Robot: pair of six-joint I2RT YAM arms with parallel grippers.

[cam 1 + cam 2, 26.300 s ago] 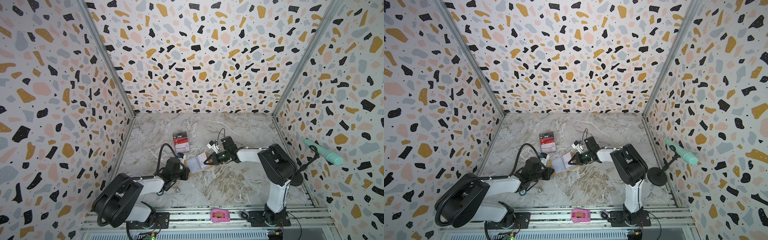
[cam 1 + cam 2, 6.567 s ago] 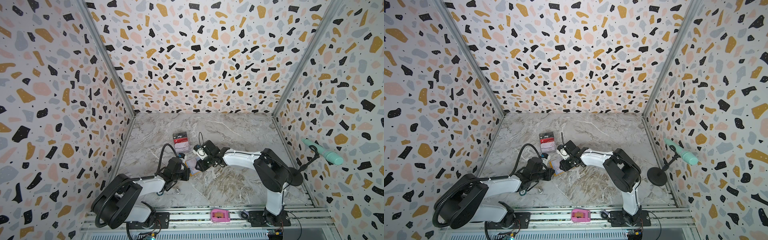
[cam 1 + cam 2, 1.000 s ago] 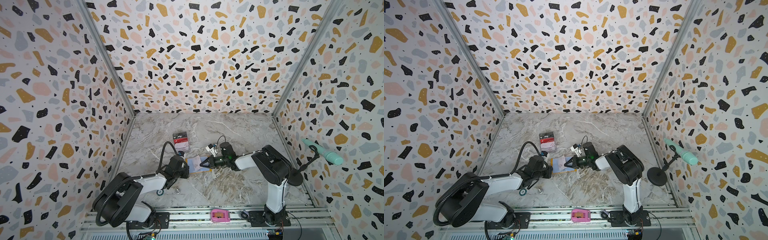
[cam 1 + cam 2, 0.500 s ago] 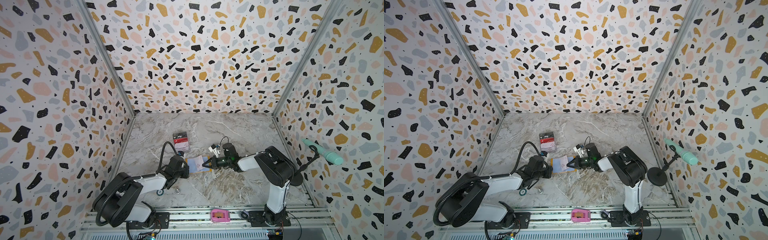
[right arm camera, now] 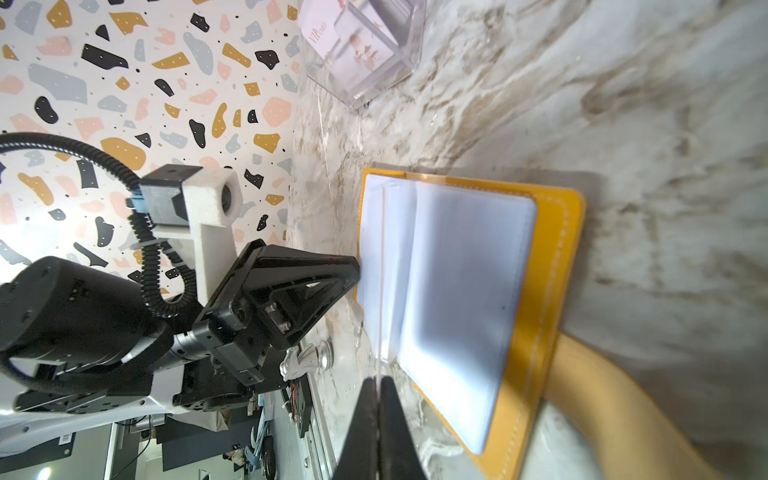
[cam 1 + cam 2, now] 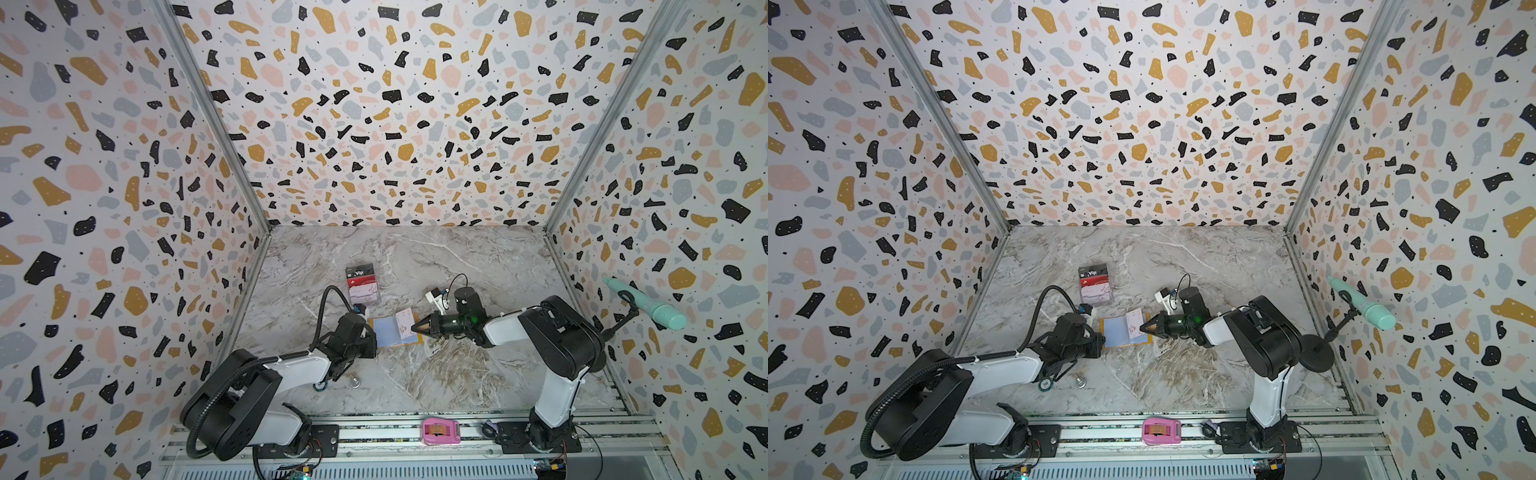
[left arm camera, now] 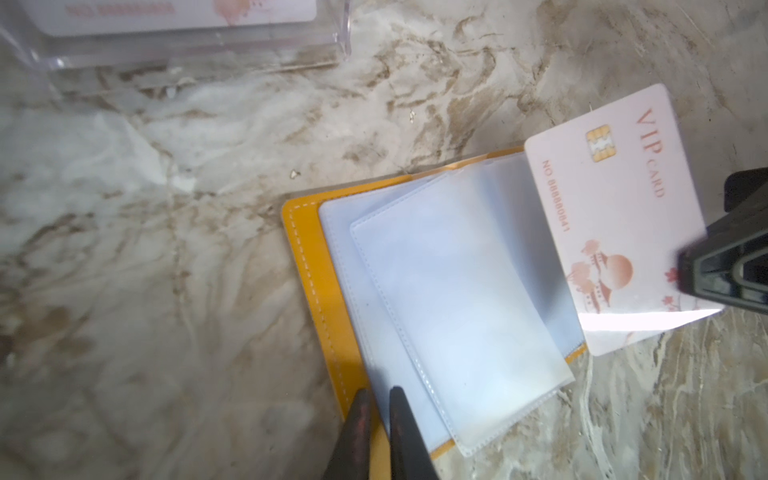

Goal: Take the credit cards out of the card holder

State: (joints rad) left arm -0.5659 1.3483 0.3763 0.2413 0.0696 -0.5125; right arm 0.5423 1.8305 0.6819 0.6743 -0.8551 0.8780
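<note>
Only the left wrist view shows the left gripper [image 7: 379,399] a crack open at the left edge of the spread card holder [image 7: 316,266]. In both top views the white credit card [image 6: 405,322] overlaps the holder's right side, pinched by the closed right gripper [image 6: 415,327]. The marble table [image 6: 457,374] is bare to the right. An acrylic stand [image 6: 363,289] sits just beyond.

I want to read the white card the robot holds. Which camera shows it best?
The left wrist view: the white card is big there, its VIP lettering, chip and pink drawing clear, the right gripper pinching one edge. Both top views show it tiny. The right wrist view barely shows it.
</note>
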